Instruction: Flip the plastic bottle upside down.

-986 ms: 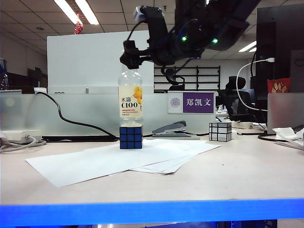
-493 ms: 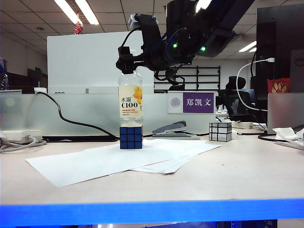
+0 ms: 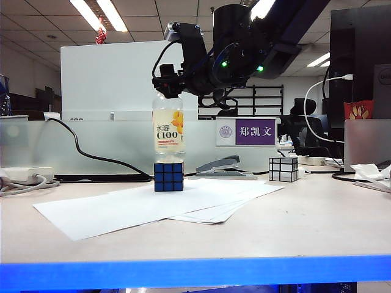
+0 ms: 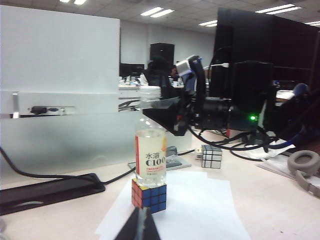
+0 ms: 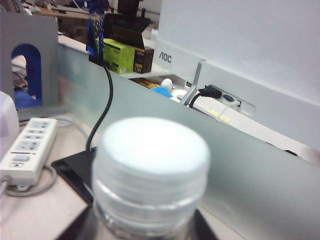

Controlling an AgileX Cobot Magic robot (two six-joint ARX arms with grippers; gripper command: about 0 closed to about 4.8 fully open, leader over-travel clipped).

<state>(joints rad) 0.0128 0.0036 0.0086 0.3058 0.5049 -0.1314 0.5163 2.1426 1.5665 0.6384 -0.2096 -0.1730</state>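
My right end effector (image 3: 166,79) is up at the neck of the plastic bottle (image 3: 168,125), fingers either side of the neck just below the cap (image 5: 151,146). In the right wrist view the cap fills the foreground w/ dark finger edges low on both sides of the neck, but I can't tell if the fingers actually press on it or how wide the gap is. So: around the neck, grip not confirmed.

Bottle stands upright, cap up, on top of a puzzle cube (image 3: 168,176) w/ blue faces, which sits on loose white paper sheets (image 3: 153,204) on the tabletop (image 3: 293,232). Contents: bottle is clear; label covers most of the body, can't make out a liquid level. A pale band shows at the base, unclear what it is.

My left end effector (image 4: 141,227) is up off the tabletop, well back from the cube, fingers pressed together into a point, nothing in them. Only the tips show in the left wrist view; not visible in the exterior view.

A second, silver-looking cube (image 3: 283,169) sits apart on the right side of the tabletop, a stapler (image 3: 223,166) between the two cubes, further back. Right arm's upper part is cut off at the frame top.
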